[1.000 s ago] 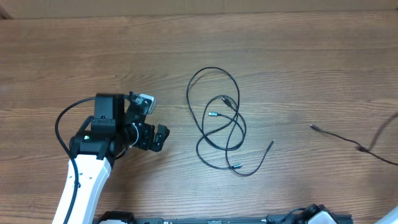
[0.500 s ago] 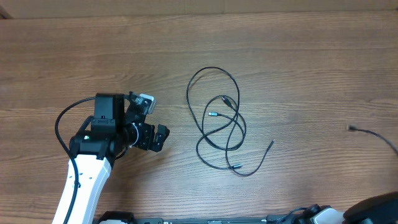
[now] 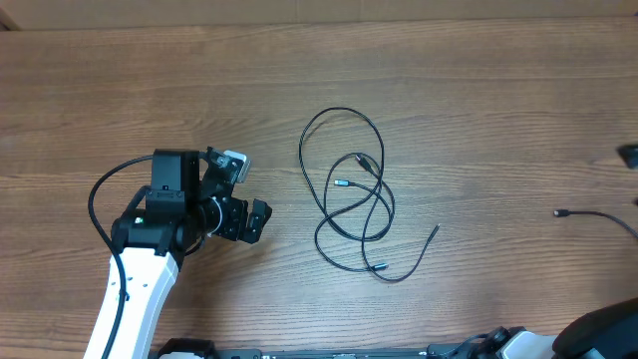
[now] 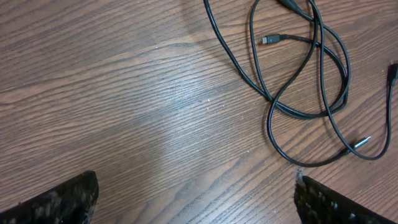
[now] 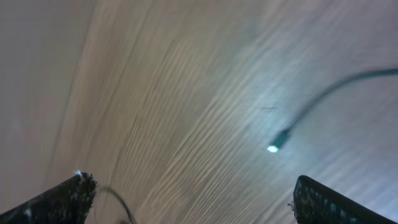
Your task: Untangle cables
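2 claws gape empty; we judge the left claw (image 4: 199, 199), not the right claw (image 5: 193, 199), nearer the cables (image 4: 270, 99) ahead-right.

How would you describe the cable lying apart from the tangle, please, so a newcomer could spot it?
On the wooden table, find the looped tangle of cables in the middle. Far to its right is a single cable, alone and unlooped, one plug end showing.

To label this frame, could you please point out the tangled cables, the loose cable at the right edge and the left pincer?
Tangled cables (image 4: 271, 99), left wrist view, where strands cross.
Loose cable (image 3: 590, 212), overhead view, mid-strand near its plug.
Left pincer (image 3: 251, 192), overhead view, midway between its fingertips.
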{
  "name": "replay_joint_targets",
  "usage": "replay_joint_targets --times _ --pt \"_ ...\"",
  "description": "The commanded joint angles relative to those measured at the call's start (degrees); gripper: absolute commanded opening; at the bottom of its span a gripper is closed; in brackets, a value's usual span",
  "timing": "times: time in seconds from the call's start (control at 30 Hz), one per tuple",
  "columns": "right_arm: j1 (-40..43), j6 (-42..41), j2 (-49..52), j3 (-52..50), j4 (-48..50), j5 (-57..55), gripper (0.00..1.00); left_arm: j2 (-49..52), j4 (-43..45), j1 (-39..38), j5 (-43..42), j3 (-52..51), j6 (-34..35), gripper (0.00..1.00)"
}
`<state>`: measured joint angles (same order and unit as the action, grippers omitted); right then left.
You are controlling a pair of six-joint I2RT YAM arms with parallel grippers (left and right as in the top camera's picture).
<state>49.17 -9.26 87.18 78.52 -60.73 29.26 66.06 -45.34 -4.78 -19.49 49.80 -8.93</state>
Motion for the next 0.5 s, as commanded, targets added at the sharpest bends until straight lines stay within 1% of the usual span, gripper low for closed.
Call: replay_joint_targets --times 0.0,0.03,0.1,0.17,0.23,0.27,0.33,0.43,0.47 --pt "-9.2 3.72 -0.31 0.52 0.35 5.22 1.0 -0.15 0.15 0.11 0.04 0.63 0.83 1.0" --pt "-15.61 3.32 -0.31 0.5 0.44 5.57 1.0 -0.15 0.15 0.11 0.04 0.63 0.83 1.0" --pt "-20.59 3.3 -0.31 0.37 0.68 5.57 1.0 -0.15 0.15 0.11 0.04 0.63 0.83 1.0" --pt "-28.09 1.2 -0.26 -0.39 3.5 5.55 1.0 -0.15 0.15 0.11 0.04 0.63 0.83 1.0" --pt "-33.4 -3.06 -0.24 -1.6 7.85 5.51 1.0 -0.15 0.15 0.11 0.04 0.63 0.83 1.0" --pt "-37.55 -6.21 -0.04 -2.45 11.8 5.35 1.0 -0.15 0.15 0.11 0.04 0.63 0.83 1.0" --pt "-42.64 -9.42 1.05 -2.71 15.98 5.33 1.0 -0.15 0.15 0.11 0.04 0.63 0.83 0.99" --pt "-51.32 -15.5 5.29 -2.71 23.39 5.35 1.0 -0.15 0.15 0.11 0.04 0.63 0.83 1.0" --pt "-54.93 -18.86 8.02 -2.71 26.71 5.35 1.0 -0.15 0.15 0.11 0.04 0.63 0.83 0.99"
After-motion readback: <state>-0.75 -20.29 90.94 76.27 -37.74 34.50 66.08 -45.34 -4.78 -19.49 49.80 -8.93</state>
